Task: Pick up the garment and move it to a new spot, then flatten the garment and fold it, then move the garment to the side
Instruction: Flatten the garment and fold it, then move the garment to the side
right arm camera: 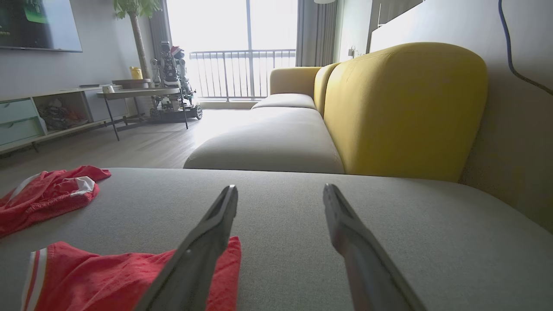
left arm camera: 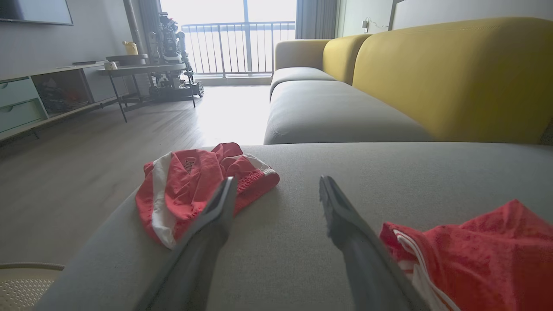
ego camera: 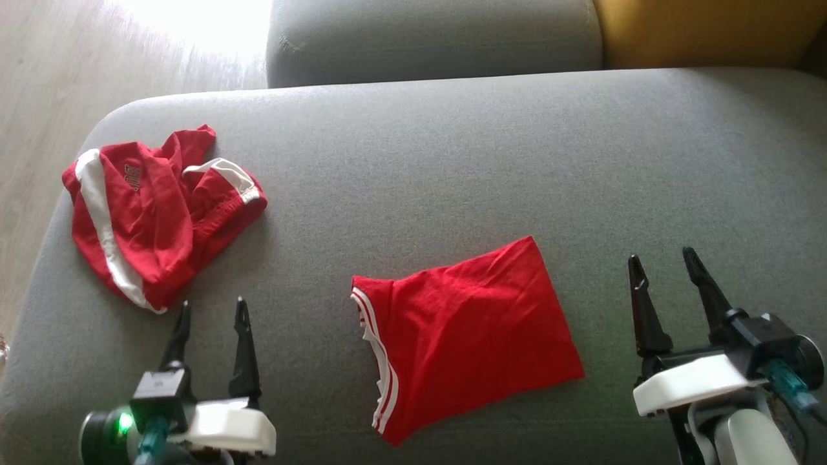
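Note:
A red garment (ego camera: 465, 336) with white stripes along its left edge lies folded flat on the grey sofa seat (ego camera: 452, 161), near the front middle. It also shows in the left wrist view, as the red garment (left arm camera: 484, 255) at the lower right, and in the right wrist view, as the red garment (right arm camera: 108, 280) at the lower left. My left gripper (ego camera: 213, 303) stands open to its left, empty. My right gripper (ego camera: 662, 255) stands open to its right, also empty. Neither gripper touches the cloth.
A second red garment (ego camera: 155, 213) with a wide white stripe lies crumpled at the seat's far left corner, just beyond my left gripper. The wooden floor (ego camera: 64, 77) drops off past the left edge. A yellow backrest (ego camera: 698, 32) and another grey cushion (ego camera: 433, 39) stand behind.

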You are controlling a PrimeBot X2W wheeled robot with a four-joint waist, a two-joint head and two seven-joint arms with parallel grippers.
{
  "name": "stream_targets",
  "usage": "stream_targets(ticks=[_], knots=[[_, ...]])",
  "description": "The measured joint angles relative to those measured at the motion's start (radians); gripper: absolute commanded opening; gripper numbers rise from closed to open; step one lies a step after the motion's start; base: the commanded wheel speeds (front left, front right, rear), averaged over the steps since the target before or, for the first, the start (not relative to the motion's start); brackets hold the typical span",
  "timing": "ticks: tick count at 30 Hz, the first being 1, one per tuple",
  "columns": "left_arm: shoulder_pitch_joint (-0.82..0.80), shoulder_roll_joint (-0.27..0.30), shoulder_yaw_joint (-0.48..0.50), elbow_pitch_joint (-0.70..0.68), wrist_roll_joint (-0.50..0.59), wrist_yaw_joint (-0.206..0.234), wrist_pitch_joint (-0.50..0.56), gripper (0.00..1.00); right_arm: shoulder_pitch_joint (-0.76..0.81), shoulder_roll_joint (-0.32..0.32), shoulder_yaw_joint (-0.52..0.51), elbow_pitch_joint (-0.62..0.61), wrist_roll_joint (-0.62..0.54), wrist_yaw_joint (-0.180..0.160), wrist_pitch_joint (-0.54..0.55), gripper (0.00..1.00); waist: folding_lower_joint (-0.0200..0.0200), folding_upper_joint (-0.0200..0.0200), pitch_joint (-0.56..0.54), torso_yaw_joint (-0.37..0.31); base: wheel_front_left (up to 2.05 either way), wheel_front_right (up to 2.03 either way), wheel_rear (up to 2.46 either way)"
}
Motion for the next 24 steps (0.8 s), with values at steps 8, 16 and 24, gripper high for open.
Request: stream_targets(ticks=[8,16,24], knots=[[0.016,0.0,-0.017,-0.002,0.0,0.006,0.0,1.0,0.007,0.012,-0.012,-0.016,-0.008,0.0,0.0,1.0,0.0,0.0,0.002,0.009,0.0,0.0,0.0],[0.016,0.0,-0.019,-0.002,0.0,0.01,0.0,1.0,0.018,0.019,-0.017,-0.015,-0.013,0.0,0.0,1.0,0.0,0.0,0.004,0.013,0.0,0.0,0.0],[0.016,0.0,-0.021,-0.002,0.0,0.01,0.0,1.0,0.018,0.019,-0.017,-0.012,-0.017,0.0,0.0,1.0,0.0,0.0,0.009,0.013,0.0,0.0,0.0]])
